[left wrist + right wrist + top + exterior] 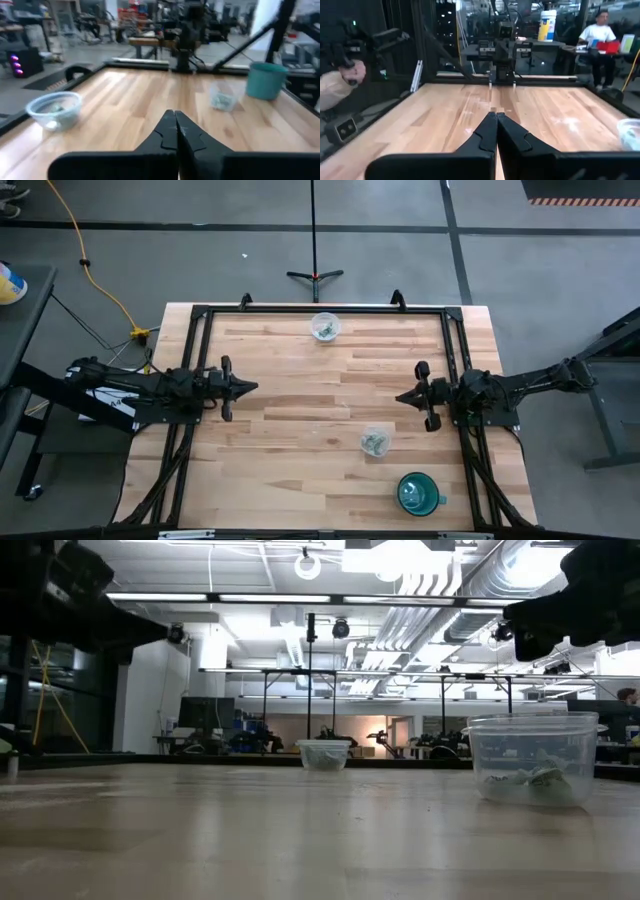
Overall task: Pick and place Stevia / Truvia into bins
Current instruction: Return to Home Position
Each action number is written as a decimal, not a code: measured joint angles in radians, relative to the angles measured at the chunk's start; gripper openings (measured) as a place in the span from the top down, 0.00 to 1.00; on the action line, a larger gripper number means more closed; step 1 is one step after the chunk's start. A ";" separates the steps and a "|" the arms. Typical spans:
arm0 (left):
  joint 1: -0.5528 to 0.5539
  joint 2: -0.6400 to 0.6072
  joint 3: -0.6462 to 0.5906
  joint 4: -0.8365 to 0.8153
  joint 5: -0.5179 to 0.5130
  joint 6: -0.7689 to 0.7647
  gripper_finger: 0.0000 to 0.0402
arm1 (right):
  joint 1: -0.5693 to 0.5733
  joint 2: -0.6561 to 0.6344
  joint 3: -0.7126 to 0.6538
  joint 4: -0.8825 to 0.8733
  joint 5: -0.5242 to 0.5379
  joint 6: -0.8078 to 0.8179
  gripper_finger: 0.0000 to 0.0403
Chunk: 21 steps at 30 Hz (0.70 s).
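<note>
Two clear plastic cups hold pale green-and-white packets: one (325, 327) stands on its base at the table's far edge, the other (376, 442) nearer the front, right of centre. The near cup also shows in the low view (532, 760) and the left wrist view (223, 98); the far cup shows there too (54, 110). No loose packets show on the table. My left gripper (254, 387) is shut and empty at the left side. My right gripper (400, 395) is shut and empty at the right side. Both hover above the table.
A teal mug (418, 493) stands near the front right corner. A black frame (320, 308) runs around the table's edges. A person (597, 30) sits beyond the table and a hand (340, 82) shows at its side.
</note>
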 joint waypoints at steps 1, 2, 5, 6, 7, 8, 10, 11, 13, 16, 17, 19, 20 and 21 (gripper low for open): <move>-0.001 -0.005 0.000 -0.017 0.013 -0.002 0.95 | 0.000 0.000 0.000 0.001 0.000 0.019 1.00; -0.001 -0.009 0.000 -0.026 0.026 -0.005 0.95 | 0.001 -0.003 0.000 0.001 0.000 0.032 1.00; 0.001 -0.031 0.000 -0.073 0.029 -0.025 0.89 | 0.004 -0.009 0.000 -0.014 0.032 0.038 1.00; 0.001 -0.037 0.000 -0.081 0.040 -0.022 0.87 | 0.004 -0.010 0.000 -0.020 0.057 0.038 1.00; 0.001 -0.046 0.000 -0.084 0.055 -0.010 0.86 | 0.004 -0.012 0.000 -0.031 0.087 0.041 1.00; 0.001 -0.053 0.000 -0.085 0.082 0.003 0.86 | 0.004 -0.014 0.000 -0.039 0.117 0.051 1.00; 0.001 -0.063 0.000 -0.085 0.143 0.023 0.88 | 0.004 -0.014 0.000 -0.045 0.168 0.060 1.00; 0.001 -0.066 0.000 -0.085 0.170 0.025 0.90 | 0.003 -0.013 0.000 -0.046 0.183 0.064 1.00; 0.001 -0.070 -0.001 -0.085 0.191 0.024 0.94 | 0.004 -0.013 0.000 -0.045 0.188 0.073 1.00; 0.001 -0.070 -0.001 -0.087 0.186 0.009 0.95 | 0.004 -0.012 0.000 -0.047 0.183 0.062 1.00; 0.001 -0.070 -0.001 -0.092 0.176 -0.004 0.95 | 0.004 -0.013 0.000 -0.054 0.182 0.058 1.00; 0.001 -0.070 -0.001 -0.093 0.163 -0.022 0.92 | 0.004 -0.012 -0.001 -0.062 0.182 0.062 1.00; 0.001 -0.070 -0.001 -0.092 0.154 -0.027 0.89 | 0.004 -0.013 -0.001 -0.064 0.182 0.064 1.00; 0.001 -0.070 -0.001 -0.093 0.153 -0.027 0.84 | 0.004 -0.013 -0.001 -0.067 0.182 0.064 1.00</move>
